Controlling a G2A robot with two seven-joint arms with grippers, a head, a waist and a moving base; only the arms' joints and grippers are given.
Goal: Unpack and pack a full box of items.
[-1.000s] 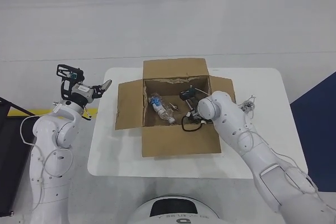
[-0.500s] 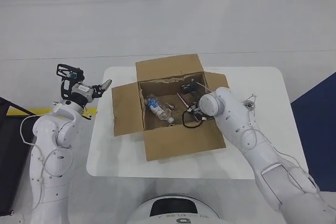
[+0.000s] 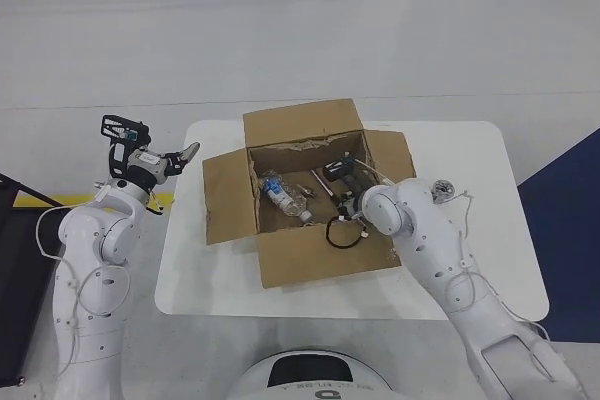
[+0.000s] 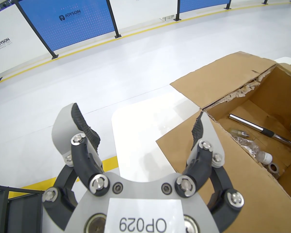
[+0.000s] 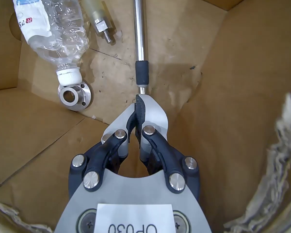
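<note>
An open cardboard box point(image 3: 280, 255) stands on the white table point(image 3: 460, 270). On its floor lie a clear plastic bottle point(image 5: 51, 25) with a white cap, a round steel flange point(image 5: 71, 95), a small threaded fitting point(image 5: 99, 22) and a metal rod point(image 5: 139, 25) with a black sleeve. My right gripper point(image 5: 138, 103) is down inside the box, shut and empty by the near end of the rod. My left gripper point(image 4: 138, 124) hangs open with nothing in it, off the table's left edge and beside the box's left flap point(image 4: 184, 144); it is also in the top view point(image 3: 185, 155).
A black cable loop point(image 3: 342, 235) and a black block point(image 3: 335, 168) are part of my right gripper. A small metal part with wire point(image 3: 442, 188) rests on the table right of the box. Torn cardboard edges point(image 5: 281, 146) rise close to my right wrist.
The box has shifted left and turned slightly on the table. My right arm has lifted a little. The left arm has kept still.
</note>
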